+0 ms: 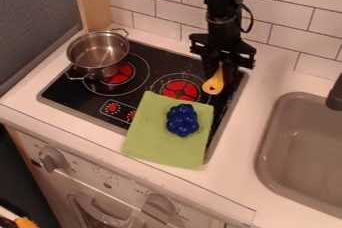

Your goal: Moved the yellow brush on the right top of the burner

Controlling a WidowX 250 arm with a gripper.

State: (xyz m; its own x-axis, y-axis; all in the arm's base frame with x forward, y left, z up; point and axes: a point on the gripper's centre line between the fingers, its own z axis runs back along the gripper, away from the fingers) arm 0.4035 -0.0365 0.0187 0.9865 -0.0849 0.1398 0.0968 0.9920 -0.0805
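Observation:
At the back right of the black stove top, the black gripper (222, 66) hangs low, right at the yellow brush (214, 85). The brush's rounded yellow end, with a small hole in it, points toward the front, just behind the green cloth. Its other end runs up into the dark shape of the gripper and is hidden there. The right rear burner (181, 90) shows red immediately to the left of the brush.
A steel pot (98, 52) stands on the left burner. Dark blue berries (182, 120) lie on a green cloth (155, 134) over the stove's front right. To the right is a grey sink (304, 147) with a dark faucet; a tiled wall rises behind.

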